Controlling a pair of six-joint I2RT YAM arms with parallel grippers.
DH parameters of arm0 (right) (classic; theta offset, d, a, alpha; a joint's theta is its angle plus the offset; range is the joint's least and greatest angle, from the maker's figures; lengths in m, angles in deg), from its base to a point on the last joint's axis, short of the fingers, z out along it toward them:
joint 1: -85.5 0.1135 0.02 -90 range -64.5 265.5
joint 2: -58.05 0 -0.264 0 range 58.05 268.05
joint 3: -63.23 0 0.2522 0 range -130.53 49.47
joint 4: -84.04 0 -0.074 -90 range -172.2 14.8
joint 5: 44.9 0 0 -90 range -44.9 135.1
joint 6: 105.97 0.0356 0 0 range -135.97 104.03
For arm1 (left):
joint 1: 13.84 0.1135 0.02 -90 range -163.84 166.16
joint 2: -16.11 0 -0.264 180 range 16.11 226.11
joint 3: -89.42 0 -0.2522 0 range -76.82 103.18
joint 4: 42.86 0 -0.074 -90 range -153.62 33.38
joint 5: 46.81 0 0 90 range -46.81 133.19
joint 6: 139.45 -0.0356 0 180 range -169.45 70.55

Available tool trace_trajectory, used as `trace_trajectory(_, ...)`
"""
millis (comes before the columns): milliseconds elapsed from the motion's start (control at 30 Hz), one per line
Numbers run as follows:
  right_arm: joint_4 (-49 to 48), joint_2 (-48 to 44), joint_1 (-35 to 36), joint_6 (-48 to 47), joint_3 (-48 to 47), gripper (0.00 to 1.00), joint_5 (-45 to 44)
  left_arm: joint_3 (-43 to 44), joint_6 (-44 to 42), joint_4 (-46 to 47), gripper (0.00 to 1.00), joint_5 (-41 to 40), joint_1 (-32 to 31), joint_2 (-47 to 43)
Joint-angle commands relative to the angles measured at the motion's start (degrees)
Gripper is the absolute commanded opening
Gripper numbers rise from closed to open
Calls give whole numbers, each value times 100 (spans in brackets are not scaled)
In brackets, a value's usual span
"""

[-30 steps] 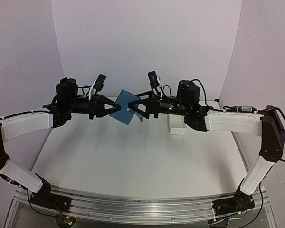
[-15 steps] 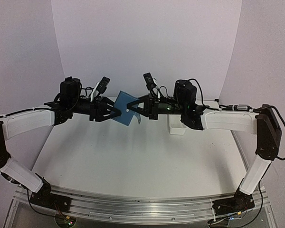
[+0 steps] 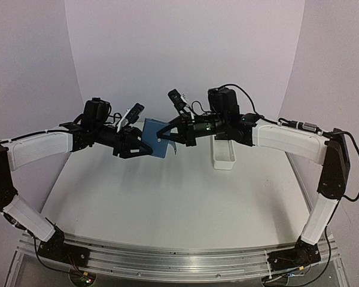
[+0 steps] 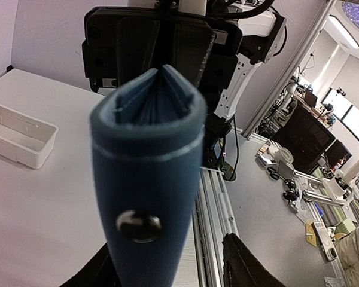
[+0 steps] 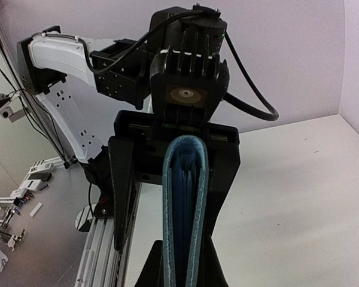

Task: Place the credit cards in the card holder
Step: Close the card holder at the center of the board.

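Top view: the card holder (image 3: 157,139) hangs mid-frame above the table (image 3: 167,197), the right gripper (image 3: 169,133) clamped on it

Left wrist: the left gripper (image 4: 170,266) has its fingers apart either side of it

Right wrist: the fingers pinch its lower end

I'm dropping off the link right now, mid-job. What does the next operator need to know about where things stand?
The left gripper has its jaws open on either side of one end of the card holder, not clamping it.
The right gripper is shut on the card holder's other end and holds it, folded, in the air above the table.
The white tray sits on the table at the right rear.
No credit cards show in any view.
Done: holder lifted, in the right grip.
Left: find the credit cards, open the holder, slide them in.
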Motion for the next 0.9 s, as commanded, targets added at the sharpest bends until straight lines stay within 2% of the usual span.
trace_trajectory(0, 1339, 98, 65, -864, -656, 0, -161, 332, -282, -209, 54, 211, -33, 36)
trace_trajectory(133, 2335, 257, 167, -1428, -1181, 0, -581, 323, -370, -200, 52, 151, -63, 37)
trace_trajectory(233, 2402, 232, 224, -1526, -1292, 0, -604, 317, -448, -185, 49, 115, -108, 65)
trace_trajectory(400, 2581, 299, 292, -1610, -1480, 0, -684, 383, -400, -164, 38, 34, -154, 162)
trace_trajectory(533, 2610, 280, 327, -1645, -1517, 0, -765, 394, -437, -226, 23, 51, -167, 166)
trace_trajectory(633, 2609, 253, 325, -1662, -1533, 0, -809, 388, -437, -285, 2, 68, -167, 157)
trace_trajectory(700, 2609, 276, 324, -1599, -1570, 0, -845, 393, -374, -249, 0, 64, -168, 142)
trace_trajectory(733, 2600, 290, 327, -1531, -1593, 4, -899, 394, -344, -231, 0, 80, -167, 140)
trace_trajectory(800, 2591, 261, 309, -1435, -1658, 34, -963, 397, -332, -203, 0, 152, -166, 121)
trace_trajectory(833, 2581, 184, 270, -1427, -1654, 46, -951, 383, -372, -210, 0, 196, -166, 96)
trace_trajectory(867, 2567, 63, 199, -1438, -1615, 53, -846, 355, -471, -237, 0, 225, -161, 70)
